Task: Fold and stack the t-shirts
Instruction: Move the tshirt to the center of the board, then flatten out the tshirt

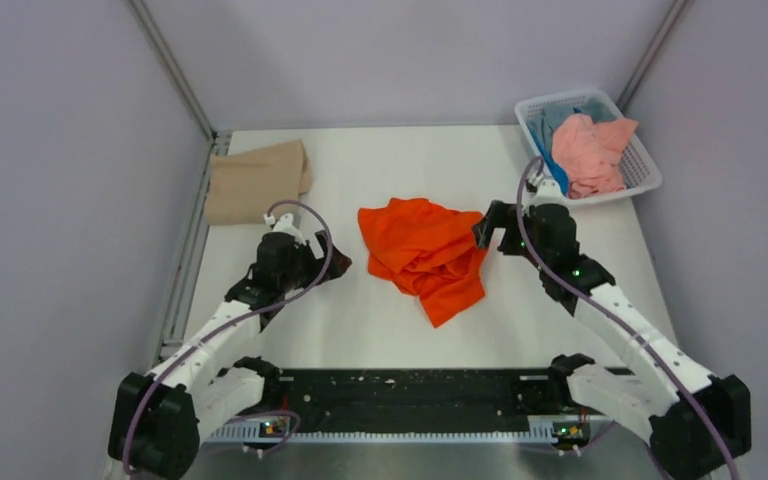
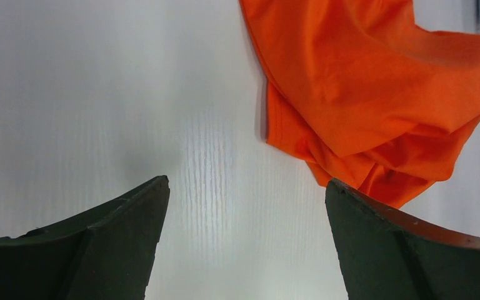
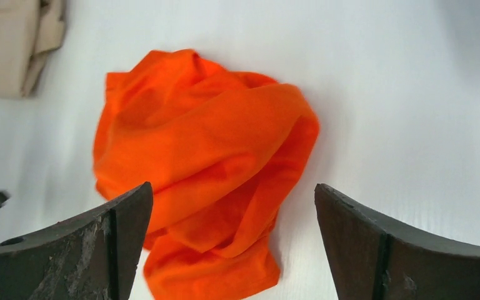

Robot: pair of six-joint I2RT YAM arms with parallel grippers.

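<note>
The left claw (image 2: 247, 187) hangs with its fingers wide apart over bare table (image 2: 100, 94), holding nothing. The right claw (image 3: 234, 190) gapes too, at the edge of the crumpled orange shirt (image 1: 425, 255) mid-table. A folded tan shirt (image 1: 255, 180) lies far left. A pink shirt (image 1: 590, 155) sits in the white basket (image 1: 648, 172) far right.

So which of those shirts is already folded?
The tan shirt, far left; the orange shirt lies crumpled mid-table, the pink shirt heaped in the basket.
</note>
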